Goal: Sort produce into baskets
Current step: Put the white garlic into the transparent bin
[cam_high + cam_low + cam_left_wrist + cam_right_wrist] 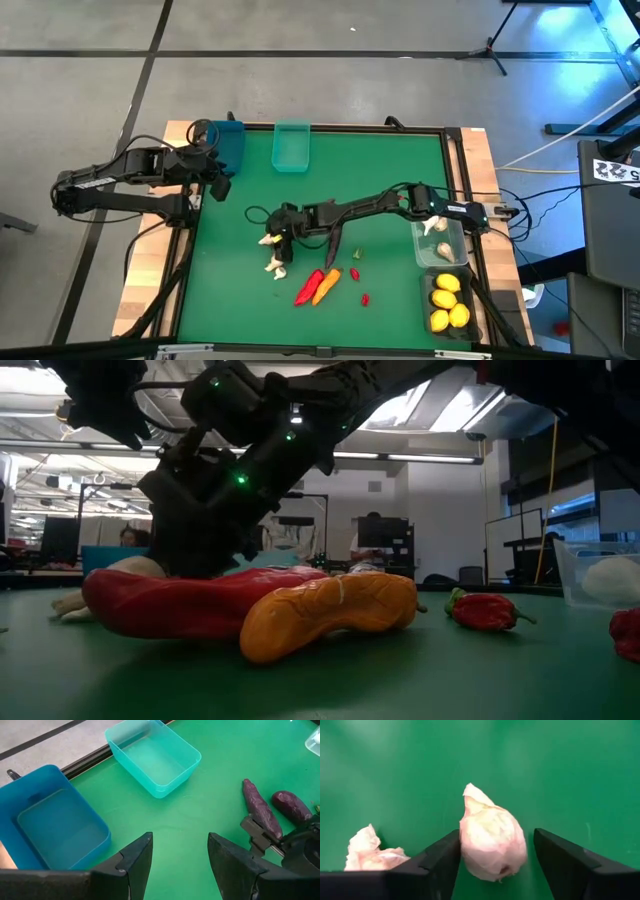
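Observation:
A cream-white garlic bulb (492, 845) lies on the green table between the fingers of my right gripper (495, 865), which is open and slants down over it at the table's middle (275, 240). A second garlic bulb (372, 852) lies beside it. Nearer the front edge lie a red chili (308, 287) and an orange pepper (326, 286), with a dark eggplant (333, 243) just behind them. My left gripper (180, 865) hangs open and holds nothing, above the far left corner by the blue basket (55, 820) and the teal basket (155, 755). My right gripper stands astride the garlic bulb, slanting down from the table's right. One finger (437, 860) lies right at the bulb's side (465, 845); I cannot tell whether it touches. A gap shows between the bulb and the other finger (565, 860). The bulb rests on the table.
A clear basket (452, 250) holding garlic and a dark grey basket (432, 300) holding lemons stand at the right edge. Small red chilis (354, 273) (366, 298) and a green bit (356, 254) lie at the front middle. Two eggplants (261, 810) (292, 805) show in the left wrist view.

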Motion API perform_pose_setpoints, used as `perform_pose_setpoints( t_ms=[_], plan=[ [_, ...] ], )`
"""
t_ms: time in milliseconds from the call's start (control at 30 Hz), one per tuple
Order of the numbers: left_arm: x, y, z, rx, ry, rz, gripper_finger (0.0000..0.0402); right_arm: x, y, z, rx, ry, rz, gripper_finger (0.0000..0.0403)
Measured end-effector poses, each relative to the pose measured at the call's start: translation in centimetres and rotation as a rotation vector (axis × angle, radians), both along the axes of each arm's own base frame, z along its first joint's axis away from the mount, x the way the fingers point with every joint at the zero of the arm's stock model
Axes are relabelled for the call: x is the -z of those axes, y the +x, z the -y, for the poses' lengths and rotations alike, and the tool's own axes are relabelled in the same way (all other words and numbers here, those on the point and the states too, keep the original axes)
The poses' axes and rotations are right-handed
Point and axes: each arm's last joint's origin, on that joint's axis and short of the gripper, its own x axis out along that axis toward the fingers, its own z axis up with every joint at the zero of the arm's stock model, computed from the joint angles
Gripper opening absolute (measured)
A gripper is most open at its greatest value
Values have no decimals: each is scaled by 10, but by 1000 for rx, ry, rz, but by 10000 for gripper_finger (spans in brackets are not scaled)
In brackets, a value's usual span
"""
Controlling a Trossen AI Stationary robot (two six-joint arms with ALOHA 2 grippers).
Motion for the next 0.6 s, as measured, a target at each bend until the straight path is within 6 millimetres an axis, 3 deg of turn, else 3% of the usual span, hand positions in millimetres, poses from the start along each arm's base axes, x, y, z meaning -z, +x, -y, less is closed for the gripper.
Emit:
perform_pose_setpoints(
  t_ms=[300,600],
  plan=[
    [0,0,0,0,0,-1,185,-2,0,-1,41,130,-36,157],
    [0,0,0,7,5,-5,185,-41,4,-1,-3,132,-89,152]
  ],
)
